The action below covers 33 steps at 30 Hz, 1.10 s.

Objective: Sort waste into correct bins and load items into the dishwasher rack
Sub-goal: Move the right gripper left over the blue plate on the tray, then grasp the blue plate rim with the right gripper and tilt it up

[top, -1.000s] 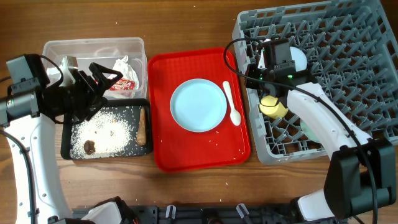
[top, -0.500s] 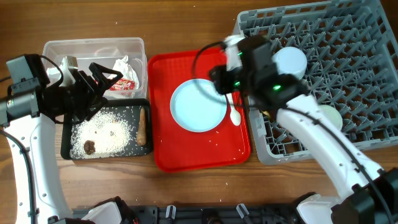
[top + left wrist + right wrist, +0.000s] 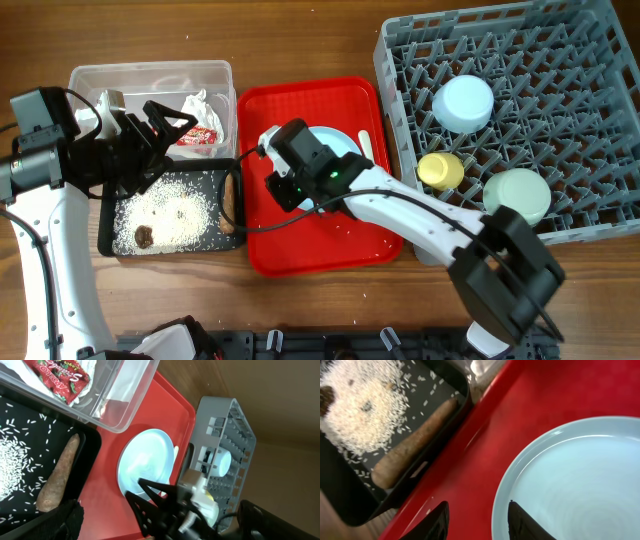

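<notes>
Right tool (image 3: 477, 521) released, jaws spread, empty. Light blue round plate (image 3: 570, 480) sits on flat red plastic tray (image 3: 470, 460). Its rim lies between the jaws and its body runs off right. Right arm nearer.

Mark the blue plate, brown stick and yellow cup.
light blue plate (image 3: 570, 487), right wrist view, its flat centre.
brown stick-shaped food piece (image 3: 414, 441), right wrist view, mid-length.
small yellow cup (image 3: 440, 171), overhead view, its top.
</notes>
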Each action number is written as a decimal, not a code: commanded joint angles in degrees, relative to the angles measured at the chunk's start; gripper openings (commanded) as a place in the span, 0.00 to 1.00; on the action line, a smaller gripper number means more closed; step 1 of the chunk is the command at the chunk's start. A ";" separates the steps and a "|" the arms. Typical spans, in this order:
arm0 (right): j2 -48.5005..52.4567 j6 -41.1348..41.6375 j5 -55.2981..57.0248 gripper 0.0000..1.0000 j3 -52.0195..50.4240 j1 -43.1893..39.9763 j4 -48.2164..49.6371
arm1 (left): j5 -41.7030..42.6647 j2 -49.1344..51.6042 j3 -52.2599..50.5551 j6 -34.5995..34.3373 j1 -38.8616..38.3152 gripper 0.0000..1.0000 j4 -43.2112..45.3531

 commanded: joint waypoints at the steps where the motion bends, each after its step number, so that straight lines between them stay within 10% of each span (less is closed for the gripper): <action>1: 5.05 -1.14 0.96 0.39 0.57 0.28 0.42 | 0.04 -0.81 0.59 0.74 0.37 1.00 0.13; 33: 7.82 -1.09 1.27 0.30 0.42 0.28 -2.49 | 0.04 -0.81 0.59 0.74 0.37 1.00 0.13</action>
